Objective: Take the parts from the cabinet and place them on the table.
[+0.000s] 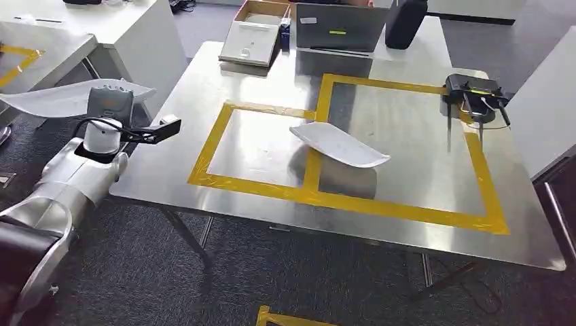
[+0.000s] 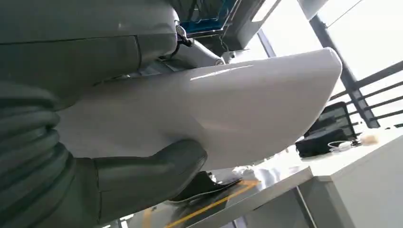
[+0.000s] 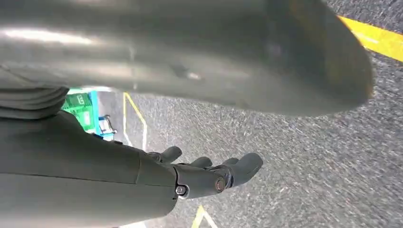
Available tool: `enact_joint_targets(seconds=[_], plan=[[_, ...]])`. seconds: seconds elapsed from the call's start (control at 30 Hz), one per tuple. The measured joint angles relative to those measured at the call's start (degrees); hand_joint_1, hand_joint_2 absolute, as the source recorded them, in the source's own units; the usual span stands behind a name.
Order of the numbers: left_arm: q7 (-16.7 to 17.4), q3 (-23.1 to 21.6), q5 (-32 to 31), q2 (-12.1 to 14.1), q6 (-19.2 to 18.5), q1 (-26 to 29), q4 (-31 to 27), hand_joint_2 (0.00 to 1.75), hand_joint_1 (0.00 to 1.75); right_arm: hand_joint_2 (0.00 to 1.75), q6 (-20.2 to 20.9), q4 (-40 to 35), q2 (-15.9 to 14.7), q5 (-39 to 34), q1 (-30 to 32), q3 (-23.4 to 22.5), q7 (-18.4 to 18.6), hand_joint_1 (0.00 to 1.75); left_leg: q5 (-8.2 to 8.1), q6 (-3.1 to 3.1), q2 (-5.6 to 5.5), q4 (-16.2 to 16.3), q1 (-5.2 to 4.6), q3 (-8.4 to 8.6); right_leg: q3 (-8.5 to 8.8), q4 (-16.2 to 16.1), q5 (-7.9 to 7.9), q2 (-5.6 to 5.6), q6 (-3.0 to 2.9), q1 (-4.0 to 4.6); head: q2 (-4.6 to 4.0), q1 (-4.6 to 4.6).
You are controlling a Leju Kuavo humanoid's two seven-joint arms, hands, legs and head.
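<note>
1. You have two white curved parts: one part on the table [image 1: 339, 144], one part in the left hand [image 1: 61, 98].
2. You have one steel table [image 1: 272, 197] marked with two yellow tape rectangles [image 1: 210, 159], side by side.
3. At its far edge you see one open cardboard box [image 1: 253, 39], one laptop [image 1: 339, 27] and one dark bottle [image 1: 405, 22].
4. One black device [image 1: 475, 92] sits at the table's right side.

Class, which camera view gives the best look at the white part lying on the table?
The head view: the white part on the table is seen whole, lying across the yellow tape. The left wrist view instead shows another white part, held by the left robot hand. The right wrist view looks at the floor.
</note>
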Motion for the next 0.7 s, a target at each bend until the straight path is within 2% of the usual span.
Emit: enact_joint_targets(seconds=[0.17, 0.43, 0.7], plan=[[-0.61, -0.64, 0.26, -2.5, 0.09, -1.31, -0.02, 1.75, 1.75, 0.0, 0.0, 0.0, 0.02, 0.48, 0.0, 0.63, -0.53, 0.0, 0.0, 0.0, 0.0, 0.0, -0.01, 0.01, 0.0, 0.0, 0.01, 0.0, 0.02, 0.0, 0.0, 0.0], [0.87, -6.54, 0.04, -6.01, 0.04, -3.59, -0.02, 1.75, 1.75, 0.0, 0.11, 0.0, 0.09, 0.94, 0.0, 1.22, -0.57, 0.0, 0.0, 0.0, 0.0, 0.0, -0.01, 0.01, 0.01, 0.0, 0.02, -0.01, 0.04, 0.0, 0.0, 0.0], [-0.2, -8.5, 0.3, -8.89, 1.24, -4.89, -0.02, 1.75, 1.75, 0.0, 0.63, 0.0, 0.09, 0.83, -0.03, 1.25, 0.28, 0.0, 0.0, 0.0, 0.0, 0.0, -0.01, 0.02, 0.02, 0.0, 0.02, -0.02, 0.04, 0.0, 0.0, 0.0]])
